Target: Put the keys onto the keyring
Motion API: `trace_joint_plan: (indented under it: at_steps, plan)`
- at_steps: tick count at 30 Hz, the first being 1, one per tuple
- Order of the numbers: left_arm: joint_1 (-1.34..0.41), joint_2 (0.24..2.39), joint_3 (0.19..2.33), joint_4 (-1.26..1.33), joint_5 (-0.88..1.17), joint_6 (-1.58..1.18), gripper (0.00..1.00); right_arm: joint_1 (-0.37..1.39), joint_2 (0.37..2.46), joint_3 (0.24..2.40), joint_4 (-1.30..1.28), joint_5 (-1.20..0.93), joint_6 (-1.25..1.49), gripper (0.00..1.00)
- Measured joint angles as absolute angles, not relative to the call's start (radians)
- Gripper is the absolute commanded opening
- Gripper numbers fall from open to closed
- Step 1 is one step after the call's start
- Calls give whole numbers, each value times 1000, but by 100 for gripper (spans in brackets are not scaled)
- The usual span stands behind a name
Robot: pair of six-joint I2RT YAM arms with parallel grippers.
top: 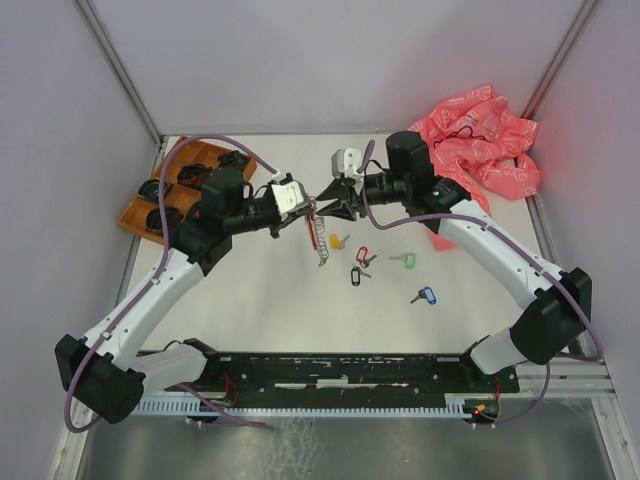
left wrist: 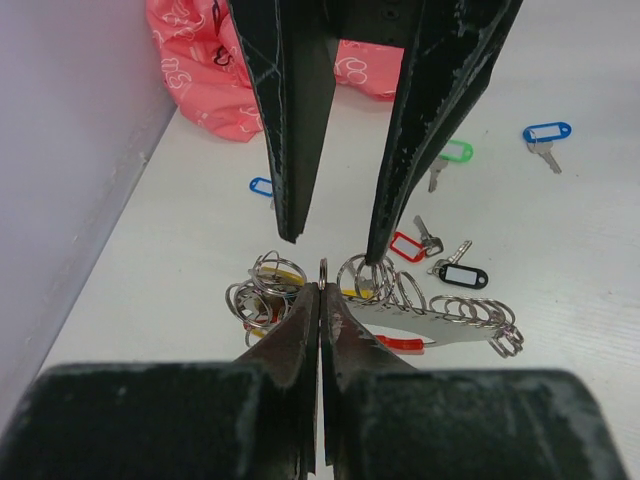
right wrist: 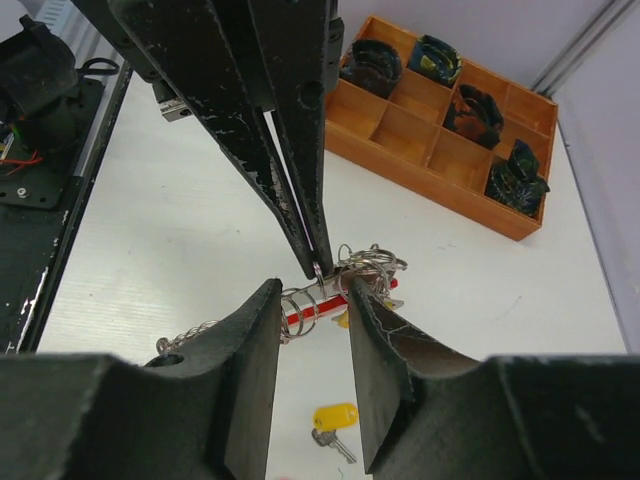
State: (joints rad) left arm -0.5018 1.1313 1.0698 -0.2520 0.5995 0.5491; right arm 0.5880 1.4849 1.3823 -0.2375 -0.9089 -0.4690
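Counter: left gripper jaws clamped on keyring, right gripper jaws apart beside it, keys at 4 o'clock

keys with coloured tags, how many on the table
6: yellow, red, black, green and blue scattered near the keyring; a second blue tag by the pink bag shows only in the left wrist view. More may be hidden.

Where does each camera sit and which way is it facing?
Top external: above, behind the bases, looking down at the table; left arm and right arm show.
Left wrist: faces the right gripper and pink bag; own shut fingers show.
Right wrist: faces the left gripper and wooden tray; own fingers show.
Shared: the keyring.
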Motion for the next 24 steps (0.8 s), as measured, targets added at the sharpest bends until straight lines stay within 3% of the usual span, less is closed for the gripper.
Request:
trace_joint_plan:
  at_steps: [8, 17, 21, 24]
  plan:
    - [-506, 1124, 1058, -251, 615, 549, 3, 623, 1520, 1412, -316, -887, -541, 30]
    - [-506, 1124, 1057, -252, 631, 549, 3, 626, 1520, 1412, -356, -855, -598, 2]
    - [-506, 1124, 1057, -257, 632, 549, 3, 626, 1520, 1412, -360, -855, -607, 1]
    - [-506, 1124, 1057, -256, 630, 548, 9, 626, 1520, 1409, -345, -855, -592, 1]
